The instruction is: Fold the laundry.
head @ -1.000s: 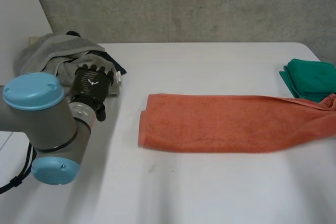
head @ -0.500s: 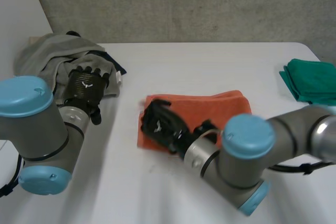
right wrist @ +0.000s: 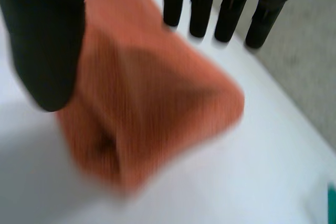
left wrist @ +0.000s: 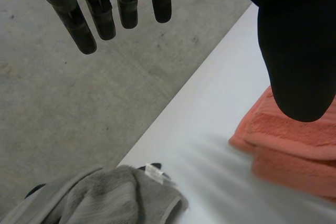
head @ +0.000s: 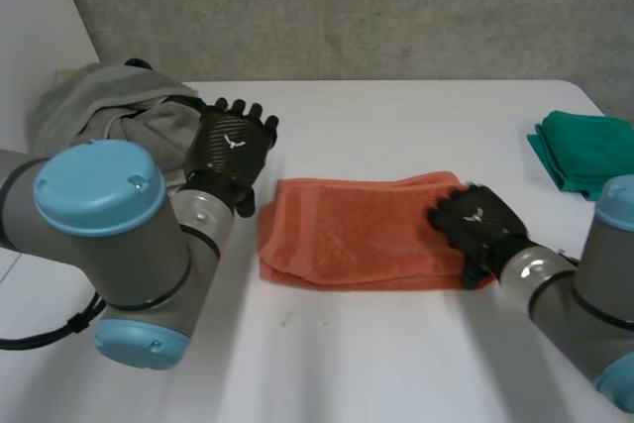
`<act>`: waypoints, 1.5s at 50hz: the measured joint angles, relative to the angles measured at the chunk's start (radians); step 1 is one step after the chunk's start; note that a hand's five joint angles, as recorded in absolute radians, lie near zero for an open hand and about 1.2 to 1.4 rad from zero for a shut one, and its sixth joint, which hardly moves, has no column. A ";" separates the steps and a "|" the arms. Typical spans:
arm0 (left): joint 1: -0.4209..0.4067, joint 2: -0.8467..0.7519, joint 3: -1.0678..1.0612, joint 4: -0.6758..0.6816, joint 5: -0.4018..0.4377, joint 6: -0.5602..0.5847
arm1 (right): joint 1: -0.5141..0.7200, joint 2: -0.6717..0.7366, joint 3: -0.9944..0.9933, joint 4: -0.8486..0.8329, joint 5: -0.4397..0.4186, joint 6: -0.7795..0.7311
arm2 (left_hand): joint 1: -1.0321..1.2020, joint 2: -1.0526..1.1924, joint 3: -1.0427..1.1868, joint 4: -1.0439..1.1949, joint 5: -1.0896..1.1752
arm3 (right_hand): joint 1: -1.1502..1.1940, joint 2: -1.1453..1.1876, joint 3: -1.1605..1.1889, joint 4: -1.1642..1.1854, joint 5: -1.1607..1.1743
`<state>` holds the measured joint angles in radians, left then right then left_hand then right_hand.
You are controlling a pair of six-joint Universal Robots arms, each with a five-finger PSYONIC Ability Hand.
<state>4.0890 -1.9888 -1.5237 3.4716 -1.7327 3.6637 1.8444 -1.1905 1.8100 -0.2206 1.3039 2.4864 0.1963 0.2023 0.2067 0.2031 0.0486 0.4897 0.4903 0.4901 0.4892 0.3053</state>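
Note:
An orange towel (head: 352, 235) lies folded in half at the middle of the white table (head: 396, 116). My right hand (head: 477, 228) hovers over the towel's right, folded end. In the right wrist view its fingers (right wrist: 210, 3) are straight, its thumb is spread, and the towel (right wrist: 157, 103) lies free under the palm. My left hand (head: 233, 149) is open above the table just beyond the towel's left end. In the left wrist view its fingers (left wrist: 105, 9) are straight and hold nothing, and the towel's layered end (left wrist: 294, 150) lies below its thumb.
A heap of grey laundry (head: 109, 106) with a dark piece sits at the table's back left, and its edge (left wrist: 105, 198) lies below the left hand. A folded green cloth (head: 584, 151) is at the right edge. Behind the table stands a concrete wall.
The right hand carried the towel's right end over to the left, halving it, then drew back to the fold and opened. The left hand moved from the grey heap toward the towel.

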 measured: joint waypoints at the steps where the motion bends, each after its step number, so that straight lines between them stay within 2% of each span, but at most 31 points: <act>1: -0.005 -0.003 0.000 0.003 0.000 0.000 | -0.022 0.011 0.005 0.005 0.004 -0.024 | 0.000 0.000 0.000 0.000 0.000 | 0.186 0.165 0.160 0.160 0.180; 3: -0.010 -0.007 -0.002 0.007 0.000 0.000 | -0.046 0.023 0.008 0.008 0.010 -0.056 | 0.000 0.000 0.000 0.000 0.000 | 0.399 0.417 0.403 0.383 0.402; 4: -0.013 -0.009 -0.004 0.010 -0.001 0.000 | -0.064 0.034 0.009 0.009 0.016 -0.088 | 0.000 0.000 0.000 0.000 0.000 | 0.524 0.590 0.576 0.577 0.590; 5: -0.014 -0.010 -0.005 0.011 -0.001 0.001 | -0.075 0.041 0.007 0.008 0.023 -0.111 | 0.000 0.000 0.000 0.000 0.000 | 0.578 0.657 0.647 0.649 0.656; 10: -0.015 -0.004 -0.017 0.013 -0.002 0.000 | -0.075 0.052 -0.035 -0.007 0.067 -0.182 | 0.000 0.000 0.000 0.000 0.000 | 0.596 0.679 0.697 0.706 0.687; 13: -0.012 0.009 -0.028 0.013 -0.004 0.000 | -0.032 0.050 -0.083 -0.019 0.099 -0.197 | 0.000 0.000 0.000 0.000 0.000 | 0.596 0.679 0.697 0.707 0.692; 17: -0.001 0.044 -0.049 0.012 -0.007 -0.001 | 0.084 0.039 -0.160 -0.056 0.114 -0.198 | 0.000 0.000 0.000 0.000 0.000 | 0.596 0.679 0.697 0.707 0.698; 22: 0.038 0.089 -0.083 0.012 -0.008 -0.004 | 0.253 0.044 -0.213 -0.126 0.060 -0.201 | 0.000 0.000 0.000 0.000 0.000 | 0.596 0.681 0.697 0.707 0.700; 25: 0.067 0.108 -0.104 0.012 -0.007 -0.016 | 0.361 0.088 -0.225 -0.163 -0.020 -0.210 | 0.000 0.000 0.000 0.000 0.000 | 0.596 0.681 0.697 0.707 0.701; 27: 0.078 0.112 -0.111 0.011 -0.007 -0.030 | 0.400 0.122 -0.230 -0.175 -0.058 -0.213 | 0.000 0.000 0.000 0.000 0.000 | 0.565 0.623 0.628 0.633 0.651; 28: 0.082 0.113 -0.113 0.011 -0.007 -0.038 | 0.413 0.137 -0.233 -0.178 -0.071 -0.213 | 0.000 0.000 0.000 0.000 0.000 | 0.492 0.530 0.536 0.540 0.547; 30: 0.087 0.114 -0.114 0.011 -0.007 -0.057 | 0.436 0.170 -0.240 -0.182 -0.094 -0.206 | 0.000 0.000 0.000 0.000 0.000 | 0.147 0.170 0.188 0.191 0.184; 31: 0.089 0.113 -0.112 0.010 -0.007 -0.073 | 0.443 0.184 -0.243 -0.183 -0.099 -0.192 | 0.000 0.000 0.000 0.000 0.000 | 0.069 0.111 0.130 0.133 0.122; 32: 0.089 0.112 -0.109 0.010 -0.007 -0.086 | 0.446 0.191 -0.246 -0.183 -0.100 -0.176 | 0.000 0.000 0.000 0.000 0.000 | -0.172 -0.158 -0.140 -0.127 -0.140; 35: 0.087 0.106 -0.093 0.009 -0.006 -0.122 | 0.433 0.185 -0.250 -0.181 -0.090 -0.097 | 0.000 0.000 0.000 0.000 0.000 | -0.263 -0.271 -0.265 -0.265 -0.257; 41: 0.058 0.073 -0.020 0.003 -0.003 -0.193 | 0.313 0.065 -0.234 -0.168 -0.049 0.232 | 0.000 0.000 0.000 0.000 0.000 | -0.263 -0.276 -0.278 -0.280 -0.259; 43: 0.030 0.051 0.018 0.001 0.005 -0.217 | 0.256 0.003 -0.221 -0.144 -0.031 0.378 | 0.000 0.000 0.000 0.000 0.000 | -0.263 -0.276 -0.278 -0.280 -0.259; 46: -0.015 0.011 0.073 -0.001 0.028 -0.247 | 0.197 -0.051 -0.214 -0.087 -0.013 0.510 | 0.000 0.000 0.000 0.000 0.000 | -0.263 -0.276 -0.278 -0.280 -0.259; 49: -0.060 -0.038 0.129 -0.004 0.063 -0.274 | 0.151 -0.071 -0.221 -0.011 0.004 0.576 | 0.000 0.000 0.000 0.000 0.000 | -0.263 -0.276 -0.278 -0.280 -0.259; 55: -0.120 -0.157 0.235 -0.055 0.104 -0.314 | 0.116 -0.012 -0.293 0.132 0.030 0.595 | 0.000 0.000 0.000 0.000 0.000 | -0.263 -0.276 -0.278 -0.280 -0.259; 61: -0.137 -0.260 0.302 -0.148 0.068 -0.321 | 0.119 0.110 -0.404 0.228 0.017 0.587 | 0.000 0.000 0.000 0.000 0.000 | -0.263 -0.276 -0.278 -0.280 -0.259; 68: -0.127 -0.311 0.286 -0.226 -0.033 -0.258 | 0.132 0.263 -0.517 0.271 -0.015 0.574 | 0.000 0.000 0.000 0.000 0.000 | -0.263 -0.276 -0.278 -0.280 -0.259; 75: -0.100 -0.319 0.231 -0.253 -0.061 -0.147 | 0.154 0.343 -0.540 0.269 0.004 0.511 | 0.000 0.000 0.000 0.000 0.000 | -0.263 -0.276 -0.278 -0.280 -0.259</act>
<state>3.9887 -2.3073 -1.2931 3.2184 -1.7938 3.5166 1.9982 -0.8473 1.2697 0.0486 1.3082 2.9972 0.1963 0.2023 0.2067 0.2031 0.0487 0.2271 0.2143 0.2116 0.2095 0.0467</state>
